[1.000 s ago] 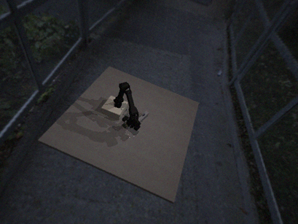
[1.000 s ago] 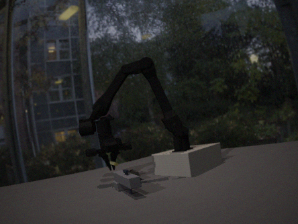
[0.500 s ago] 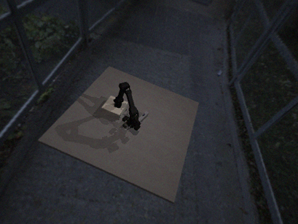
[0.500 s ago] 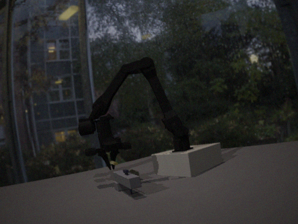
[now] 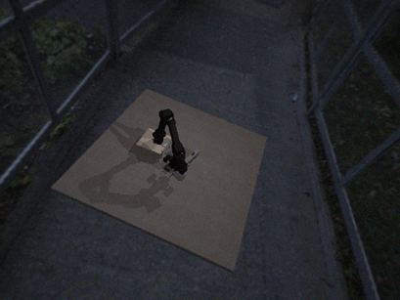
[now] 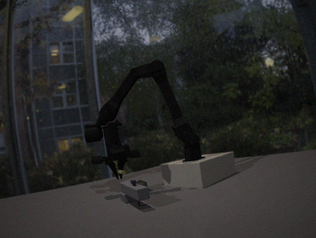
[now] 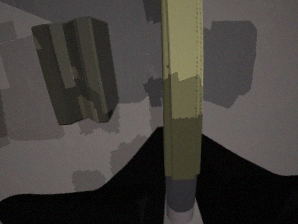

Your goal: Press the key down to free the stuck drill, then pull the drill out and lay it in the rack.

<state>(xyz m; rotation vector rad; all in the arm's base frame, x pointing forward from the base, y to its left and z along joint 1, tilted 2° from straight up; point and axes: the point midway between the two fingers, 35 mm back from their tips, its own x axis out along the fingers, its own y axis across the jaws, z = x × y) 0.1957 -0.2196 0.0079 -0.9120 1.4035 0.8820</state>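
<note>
My gripper (image 6: 119,176) (image 7: 172,132) is shut on the yellow drill (image 6: 122,172) (image 7: 183,100). In the wrist view the drill runs from the top edge down between the black fingers, with a grey-blue collar and a pale end. In the exterior view the gripper hangs above the surface, just left of the grey block (image 6: 134,191) (image 5: 194,156). A small dark blue part (image 6: 133,182), perhaps the key, stands on the block's top. The olive grooved rack (image 7: 100,65) (image 6: 142,183) lies left of the drill in the wrist view. The drill's far end is out of the wrist view.
The arm's pale base box (image 5: 148,144) (image 6: 217,169) stands beside the work area, right of the grey block in the exterior view. The square tan board (image 5: 214,208) lies under everything, with the arm's dark shadows across it.
</note>
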